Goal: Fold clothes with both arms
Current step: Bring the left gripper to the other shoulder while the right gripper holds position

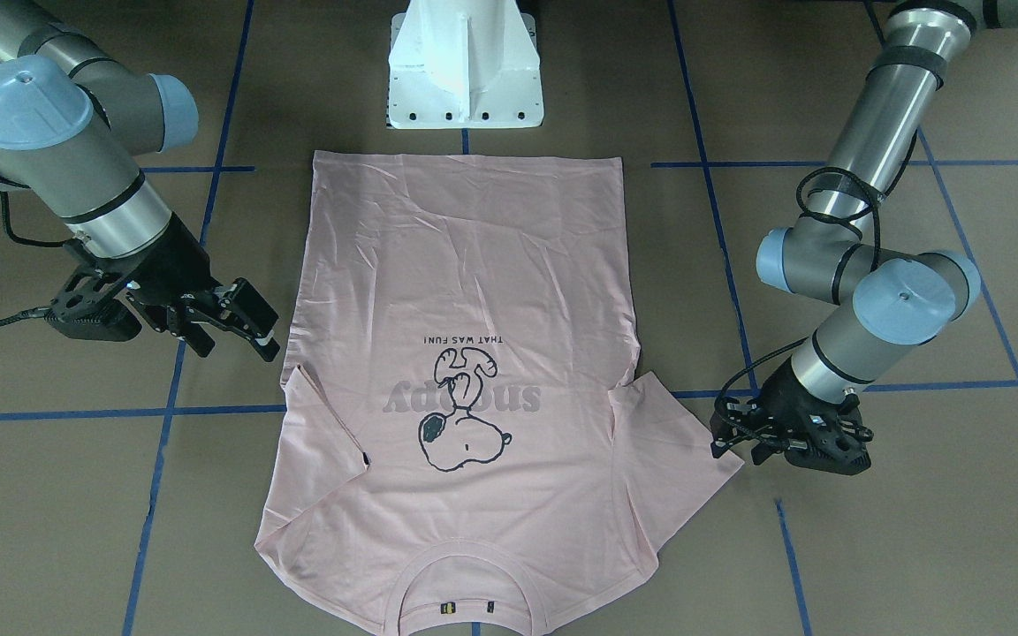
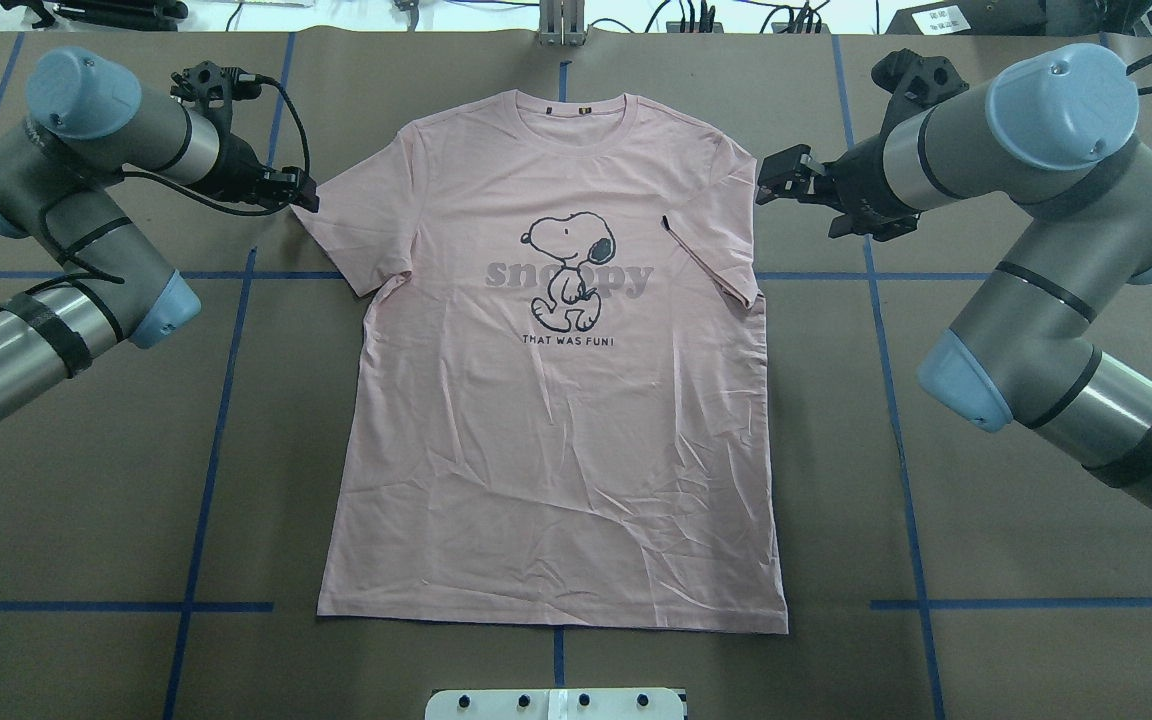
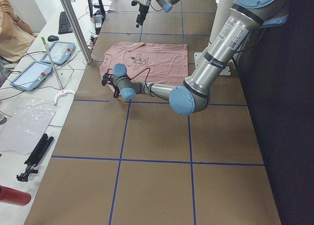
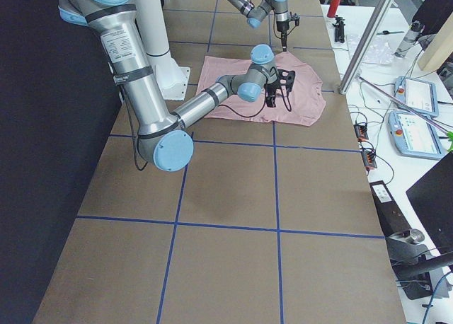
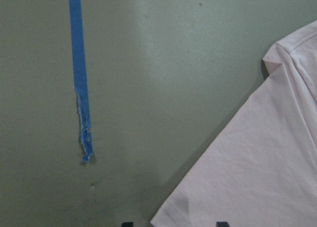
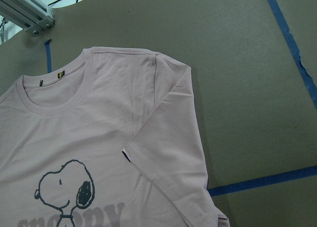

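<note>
A pale pink T-shirt [image 2: 556, 450] lies flat and face up in the middle of the brown table [image 2: 986, 650]. Its collar is at the edge far from the robot and its hem is toward the white base [image 1: 465, 71]. The overhead view shows the dog drawing [image 2: 568, 270] upright over grey lettering, while the front-facing view shows it upside down. The sleeve on the robot's left [image 2: 356, 225] is spread out flat. The sleeve on the robot's right [image 2: 721, 240] is folded in over the chest, with its small dark tag [image 2: 666, 222] near the print. The right wrist view shows this fold close up, the sleeve hem lying across the shirt front.

The left gripper [image 2: 298, 192] sits low at the tip of the spread sleeve. The left wrist view shows its jaws. Two dark fingertips [image 5: 221, 223] peek in at the bottom edge, well apart, with the sleeve's hem corner between them and nothing clamped. That view also shows a torn end of blue tape [image 5: 81, 88] on the table beside the sleeve.

The right gripper [image 2: 764, 182] is just beside the shirt's edge near the folded sleeve. The front-facing view shows its two fingers spread and holding nothing. Its own wrist view shows only shirt, table, tape and a bit of metal frame and cables.

The side views add a bench along the table with two tablets [image 3: 59, 52] and a seated person [image 3: 12, 31].
</note>
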You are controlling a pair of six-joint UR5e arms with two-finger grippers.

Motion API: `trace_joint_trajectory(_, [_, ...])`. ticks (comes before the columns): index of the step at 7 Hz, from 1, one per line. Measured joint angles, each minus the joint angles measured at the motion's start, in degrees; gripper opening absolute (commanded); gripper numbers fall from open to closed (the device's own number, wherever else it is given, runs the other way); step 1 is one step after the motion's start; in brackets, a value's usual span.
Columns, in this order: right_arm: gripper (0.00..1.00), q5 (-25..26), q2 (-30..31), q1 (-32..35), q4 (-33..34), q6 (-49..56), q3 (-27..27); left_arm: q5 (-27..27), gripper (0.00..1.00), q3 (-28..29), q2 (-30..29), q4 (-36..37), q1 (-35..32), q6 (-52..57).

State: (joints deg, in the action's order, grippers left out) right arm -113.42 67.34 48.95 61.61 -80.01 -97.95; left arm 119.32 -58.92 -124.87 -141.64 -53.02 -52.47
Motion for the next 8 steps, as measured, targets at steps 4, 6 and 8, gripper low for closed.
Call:
trace_joint_trajectory(4, [1.0,0.1,0.6,-0.1,-0.1,0.0,0.0,-1.6,0.03,1.4,-0.5,0.0,0.2,0.0])
trace_joint_trajectory(6, [1.0,0.1,0.6,-0.1,-0.1,0.0,0.2,-1.6,0.0,1.3,-0.7,0.0,0.6,0.0])
trace_joint_trajectory(8, [1.0,0.1,0.4,-0.3,-0.1,0.1,0.4,-1.5,0.0,-0.1,-0.9,0.0,0.5,-1.4])
